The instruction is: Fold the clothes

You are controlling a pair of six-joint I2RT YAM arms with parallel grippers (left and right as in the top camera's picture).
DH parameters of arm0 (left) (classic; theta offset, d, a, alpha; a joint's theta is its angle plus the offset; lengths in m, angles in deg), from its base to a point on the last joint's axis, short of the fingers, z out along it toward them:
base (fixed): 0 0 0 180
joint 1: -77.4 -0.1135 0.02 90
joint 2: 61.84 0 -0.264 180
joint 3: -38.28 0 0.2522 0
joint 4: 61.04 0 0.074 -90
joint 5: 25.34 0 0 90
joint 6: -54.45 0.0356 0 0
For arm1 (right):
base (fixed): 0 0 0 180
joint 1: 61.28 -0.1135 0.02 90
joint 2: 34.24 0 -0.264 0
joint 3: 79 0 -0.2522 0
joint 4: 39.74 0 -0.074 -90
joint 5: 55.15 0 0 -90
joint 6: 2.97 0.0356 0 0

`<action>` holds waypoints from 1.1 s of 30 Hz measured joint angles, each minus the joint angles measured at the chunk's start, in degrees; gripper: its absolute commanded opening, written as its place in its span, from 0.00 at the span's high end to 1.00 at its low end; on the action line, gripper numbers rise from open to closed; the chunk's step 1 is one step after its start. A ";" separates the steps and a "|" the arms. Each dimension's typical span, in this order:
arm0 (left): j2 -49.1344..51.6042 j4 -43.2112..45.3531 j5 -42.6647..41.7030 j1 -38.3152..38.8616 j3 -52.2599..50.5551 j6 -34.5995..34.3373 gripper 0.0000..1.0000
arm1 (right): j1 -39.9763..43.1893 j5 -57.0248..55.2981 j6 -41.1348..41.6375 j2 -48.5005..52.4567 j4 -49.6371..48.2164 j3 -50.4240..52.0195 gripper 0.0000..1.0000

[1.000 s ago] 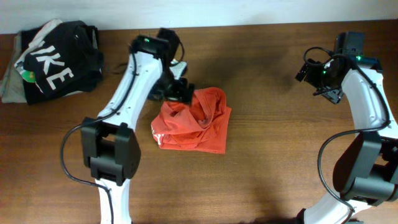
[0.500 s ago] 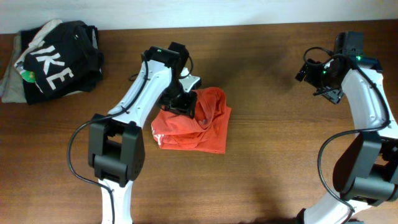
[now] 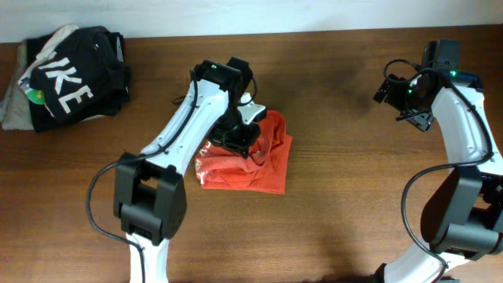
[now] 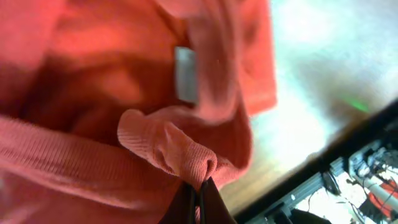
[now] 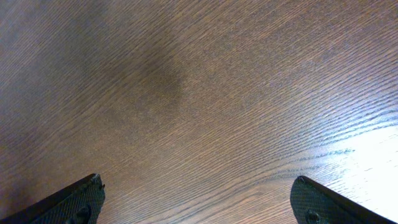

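The clothes (image 3: 251, 163), a red-orange T-shirt, lie crumpled in a heap at the middle of the wooden table. My left gripper (image 3: 242, 140) is above the middle of the heap. In the left wrist view the gripper (image 4: 200, 186) is shut on a ribbed fold of the clothes (image 4: 168, 146), and a white neck tag (image 4: 185, 73) shows further in. My right gripper (image 3: 387, 88) hovers over bare wood at the far right, well away from the clothes. Its fingers (image 5: 78, 196) stand wide open with nothing between them.
A black garment with big white letters (image 3: 75, 75) lies on a grey-beige garment (image 3: 12, 102) at the table's far left corner. The table's back edge (image 3: 314, 31) runs along a pale wall.
My left arm has swung right and back, over the heap, and its gripper has closed on a fold of the clothes. The right arm has not moved.
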 measured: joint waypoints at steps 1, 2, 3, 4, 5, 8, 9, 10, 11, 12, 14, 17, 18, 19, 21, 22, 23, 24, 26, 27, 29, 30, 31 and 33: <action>-0.74 -0.37 -0.13 0.57 0.11 -0.07 0.99 | 0.00 0.00 0.00 0.00 0.00 0.00 0.01; -1.55 -0.72 -0.15 1.40 0.20 -0.46 0.99 | 0.00 0.00 0.00 0.00 0.00 0.00 0.01; -1.90 -0.79 -0.17 1.97 0.20 -0.68 0.99 | 0.00 0.00 0.00 0.00 0.00 0.00 0.01; -2.19 -0.76 -0.17 2.69 0.17 -1.03 0.99 | 0.00 0.00 0.00 0.00 -0.02 0.00 0.01; -2.29 -0.79 -0.17 3.45 0.17 -1.46 0.97 | 0.00 0.00 0.00 0.00 0.00 0.00 0.01; -2.29 -0.79 -0.17 5.77 0.17 -2.91 0.86 | 0.00 0.00 -0.02 0.00 0.00 0.00 0.01; -2.29 -0.81 -0.20 6.49 0.17 -3.41 0.83 | 0.00 0.00 0.00 0.00 0.00 0.00 0.01; -2.29 -0.79 -0.28 7.15 0.11 -3.69 0.83 | 0.00 0.00 -0.02 0.00 0.00 0.00 0.01; -2.29 -0.81 -0.33 7.56 -0.02 -3.85 0.83 | 0.00 0.00 0.00 0.00 0.00 0.00 0.01; -2.29 -0.90 -0.35 7.89 -0.11 -4.11 0.83 | 0.00 0.00 0.00 0.00 0.00 0.00 0.01; -2.29 -0.94 -0.35 8.55 -0.33 -4.33 0.82 | 0.00 0.00 0.00 0.00 0.00 0.00 0.01; -2.29 0.15 -0.31 9.33 -0.44 -4.28 0.72 | 0.00 0.00 0.00 0.00 -0.02 0.00 0.01; -2.29 0.50 -0.26 9.40 -0.44 -4.13 0.69 | 0.00 0.00 0.02 0.00 -0.02 0.00 0.01; -2.29 1.38 -0.33 9.44 -0.39 -4.28 0.65 | 0.00 -0.02 0.00 0.00 0.00 0.00 0.01; -2.29 1.92 -0.24 9.18 0.42 -4.31 0.55 | 0.00 0.00 -0.02 0.00 0.00 0.00 0.01; -2.29 2.12 0.11 8.81 1.27 -4.59 0.54 | 0.00 -0.02 0.00 0.00 0.00 0.00 0.02; -2.29 2.54 0.50 7.85 3.13 -4.85 0.54 | 0.00 0.00 0.00 0.00 -0.02 0.00 0.01; -2.29 2.80 1.22 7.30 3.89 -5.27 0.53 | 0.00 -0.02 0.00 0.00 0.00 0.00 0.01; -2.29 4.04 4.13 4.68 5.18 -6.95 0.51 | 0.00 0.00 0.02 0.00 0.00 0.00 0.02; -2.29 4.22 4.90 3.54 5.22 -7.26 0.51 | 0.00 -0.02 -0.04 0.00 0.00 0.00 0.01; -2.16 4.70 5.97 1.01 5.22 -8.22 0.50 | 0.00 0.00 -0.04 0.00 0.00 0.00 0.01; -1.88 4.70 6.01 0.52 5.27 -8.26 0.50 | 0.00 -0.02 0.00 0.00 0.00 0.00 0.01; -1.38 4.70 5.97 0.46 5.33 -8.41 0.50 | 0.00 0.00 0.00 0.00 0.00 0.00 0.01; 0.63 4.96 5.51 1.03 5.49 -8.66 0.47 | 0.00 -0.02 -0.02 0.00 -0.02 0.00 0.01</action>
